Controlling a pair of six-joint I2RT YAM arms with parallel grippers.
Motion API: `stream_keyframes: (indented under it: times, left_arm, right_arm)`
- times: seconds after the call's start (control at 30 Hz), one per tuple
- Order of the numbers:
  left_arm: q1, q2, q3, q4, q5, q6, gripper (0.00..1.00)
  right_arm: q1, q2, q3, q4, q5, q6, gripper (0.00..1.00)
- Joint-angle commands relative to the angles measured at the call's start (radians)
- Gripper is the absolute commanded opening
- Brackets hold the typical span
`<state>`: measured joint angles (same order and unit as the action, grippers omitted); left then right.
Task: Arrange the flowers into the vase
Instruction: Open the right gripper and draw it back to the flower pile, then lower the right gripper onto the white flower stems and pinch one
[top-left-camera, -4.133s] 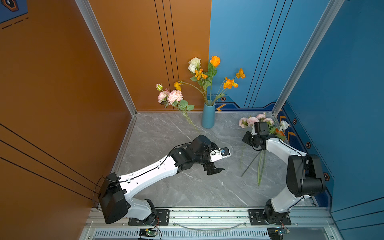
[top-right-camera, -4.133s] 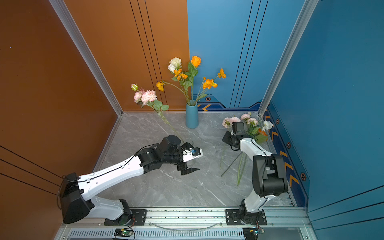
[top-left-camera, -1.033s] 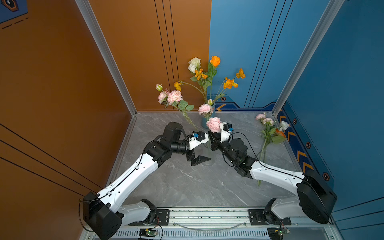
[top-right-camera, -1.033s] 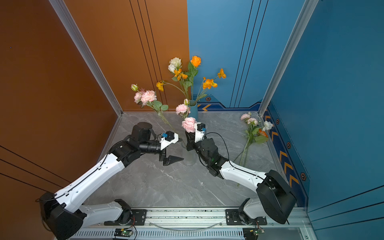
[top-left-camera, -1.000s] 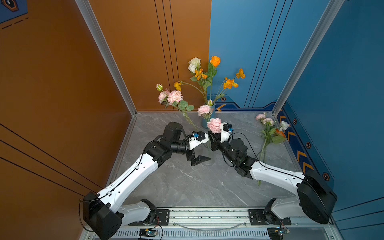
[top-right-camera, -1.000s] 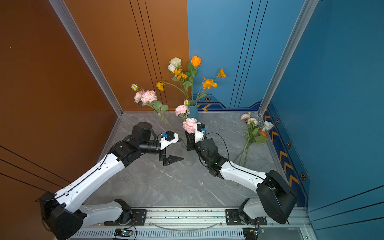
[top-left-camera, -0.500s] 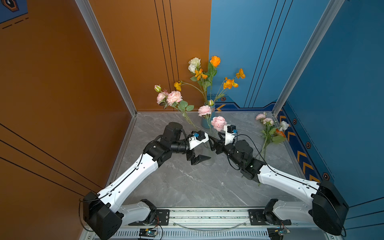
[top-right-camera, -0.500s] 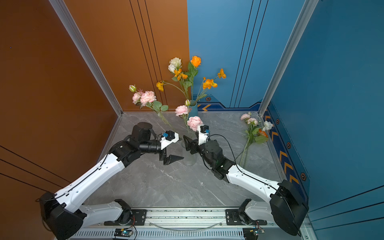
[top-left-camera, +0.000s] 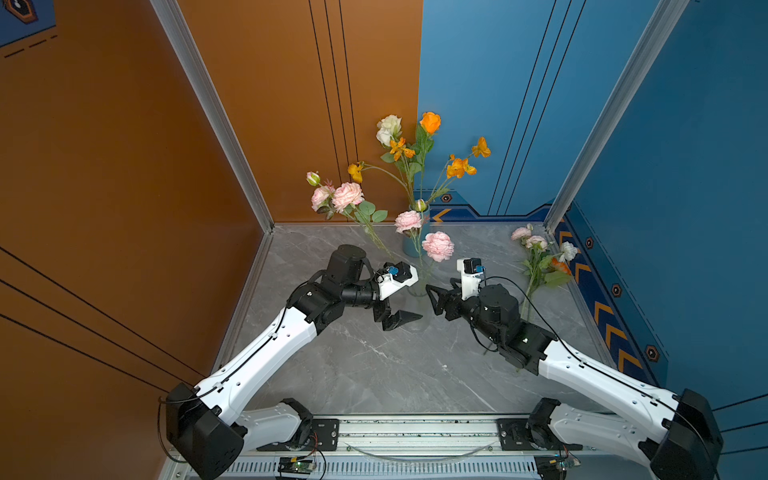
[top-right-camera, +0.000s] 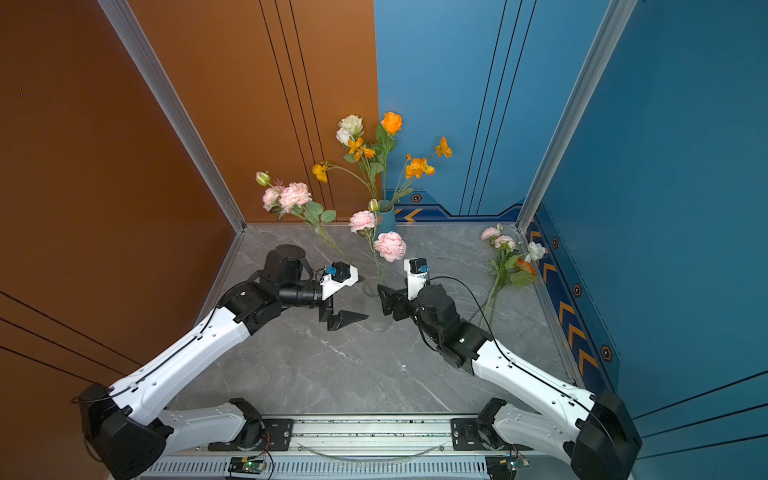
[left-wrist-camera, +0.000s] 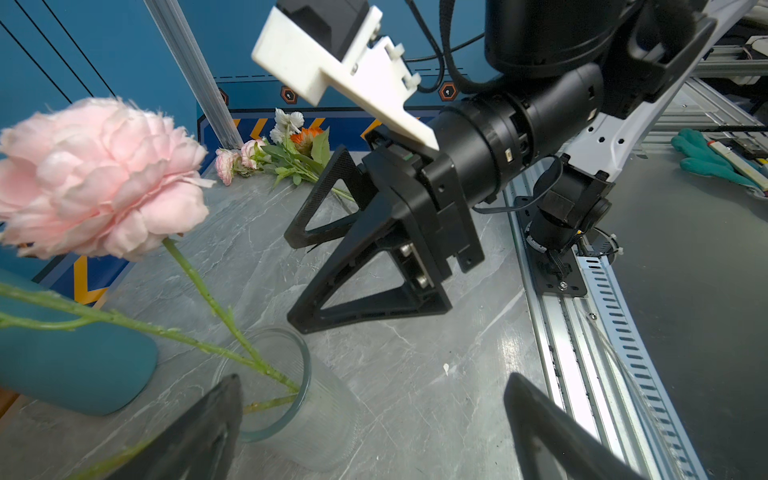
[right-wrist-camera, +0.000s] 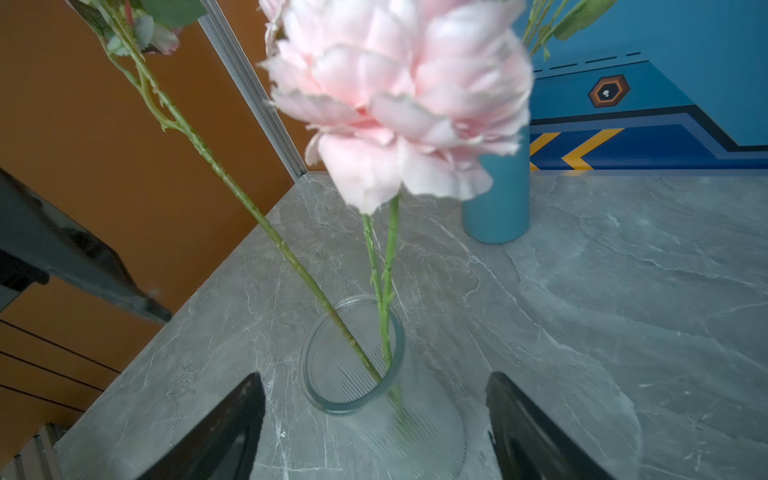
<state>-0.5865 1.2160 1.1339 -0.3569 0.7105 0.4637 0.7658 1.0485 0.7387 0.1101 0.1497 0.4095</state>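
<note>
Just beside the clear glass vase (right-wrist-camera: 419, 440) the right pincer (right-wrist-camera: 372, 376) has just sprung open, leaving the stem of the pink bloom (right-wrist-camera: 399, 95) inside (one more placed); the left pincer (left-wrist-camera: 372, 377) gapes empty opposite, leftover flowers (top-left-camera: 540, 257) lying well apart on the tabletop (top-left-camera: 374, 374).

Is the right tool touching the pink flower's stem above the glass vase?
Apart. The right wrist view shows the right tool open, its fingers standing clear on either side of the pink flower's stem.
</note>
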Motion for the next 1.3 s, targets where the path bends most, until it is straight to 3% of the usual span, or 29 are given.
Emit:
stream_keyframes:
  times: [0.0, 0.13, 0.27, 0.4, 0.5, 0.63, 0.73, 0.93, 1.27]
  left_arm:
    - [-0.016, 0.006, 0.023, -0.017, -0.007, 0.005, 0.98]
    - [-0.054, 0.02, 0.025, -0.007, -0.063, 0.0, 0.98]
    - [-0.178, 0.049, -0.003, 0.072, -0.298, -0.025, 0.98]
    - [-0.314, 0.099, -0.025, 0.117, -0.462, -0.017, 0.98]
    - [-0.385, 0.127, -0.034, 0.124, -0.513, -0.001, 0.98]
    - [-0.447, 0.14, -0.053, 0.122, -0.546, 0.039, 0.98]
    - [-0.466, 0.146, -0.056, 0.117, -0.57, 0.052, 0.98]
    - [-0.476, 0.148, -0.052, 0.104, -0.593, 0.062, 0.98]
    - [-0.478, 0.157, -0.051, 0.099, -0.598, 0.059, 0.98]
  right_arm:
    - [-0.056, -0.042, -0.025, -0.204, 0.117, 0.085, 0.79]
    - [-0.28, -0.094, -0.073, -0.285, 0.083, 0.237, 0.7]
    - [-0.545, -0.094, -0.075, -0.386, 0.016, 0.278, 0.72]
    - [-0.837, 0.048, -0.049, -0.379, -0.207, 0.279, 0.7]
    - [-0.953, 0.231, 0.006, -0.335, -0.363, 0.252, 0.61]
    - [-0.979, 0.426, 0.095, -0.31, -0.439, 0.21, 0.51]
    - [-0.972, 0.493, 0.134, -0.304, -0.39, 0.191, 0.47]
    - [-0.976, 0.557, 0.182, -0.345, -0.281, 0.152, 0.46]
    - [-0.979, 0.647, 0.265, -0.376, -0.249, 0.116, 0.4]
